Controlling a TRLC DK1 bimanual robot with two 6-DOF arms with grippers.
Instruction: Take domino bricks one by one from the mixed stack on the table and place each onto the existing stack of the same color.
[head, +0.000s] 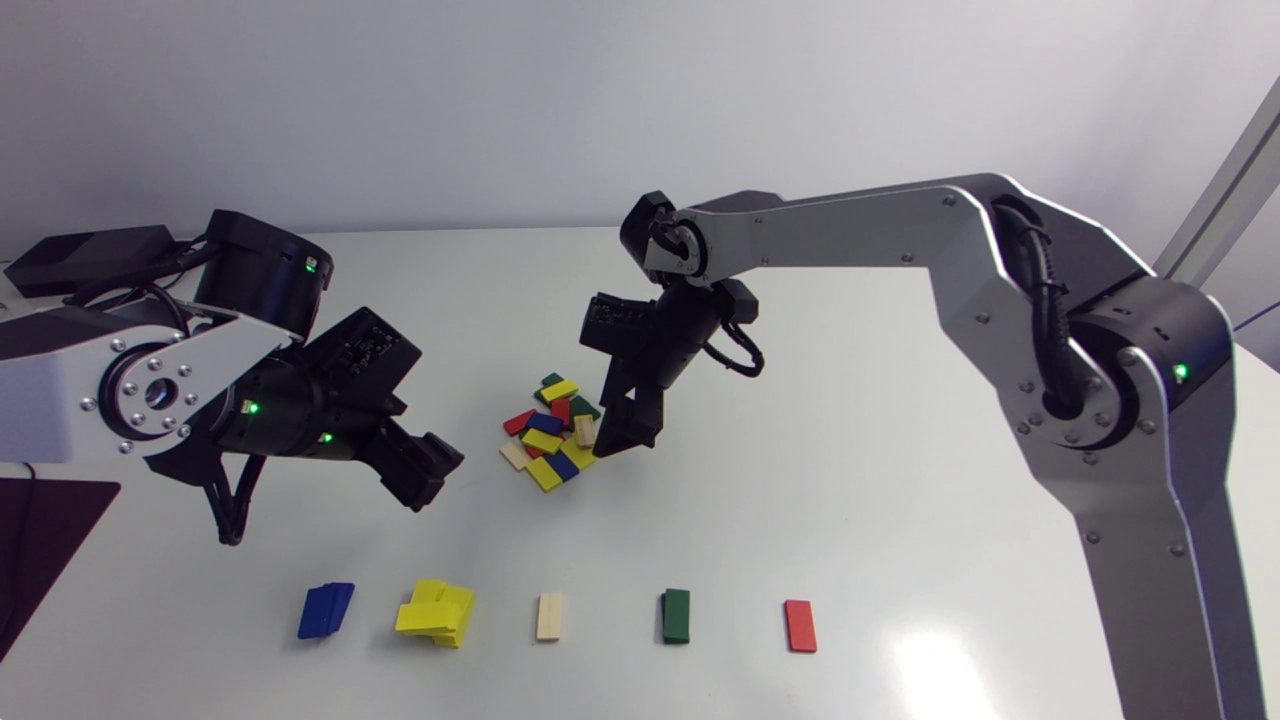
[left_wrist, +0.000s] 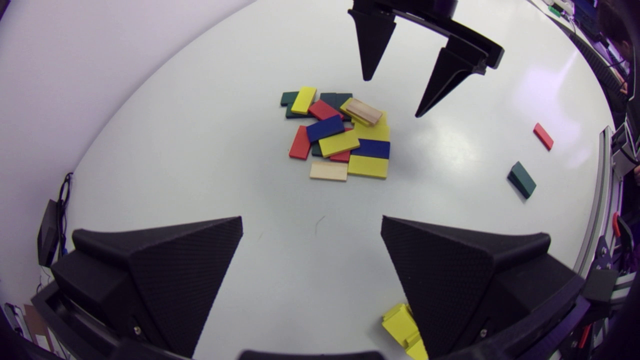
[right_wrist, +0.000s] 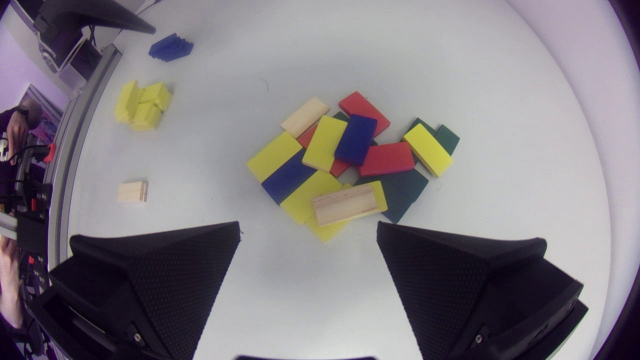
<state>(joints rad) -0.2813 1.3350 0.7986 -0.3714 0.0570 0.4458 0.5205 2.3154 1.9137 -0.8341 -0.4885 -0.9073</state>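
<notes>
The smooth white desk (head: 900, 520) is kinda glossy, the painted domino bricks (head: 545, 442) look matt, the pale bare-wood brick (right_wrist: 345, 204) shows grain, and the jaws are textured matt black plastic.

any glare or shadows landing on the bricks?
Head view: glare patch on the table, right of the red stack, not touching it. Left wrist view: sheen on bare table beside the pile. Right wrist view: soft shadow under the right gripper; pile evenly lit.

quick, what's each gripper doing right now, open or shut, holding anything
left gripper: open, holding nothing
right gripper: open, holding nothing, close by the mixed stack
</notes>
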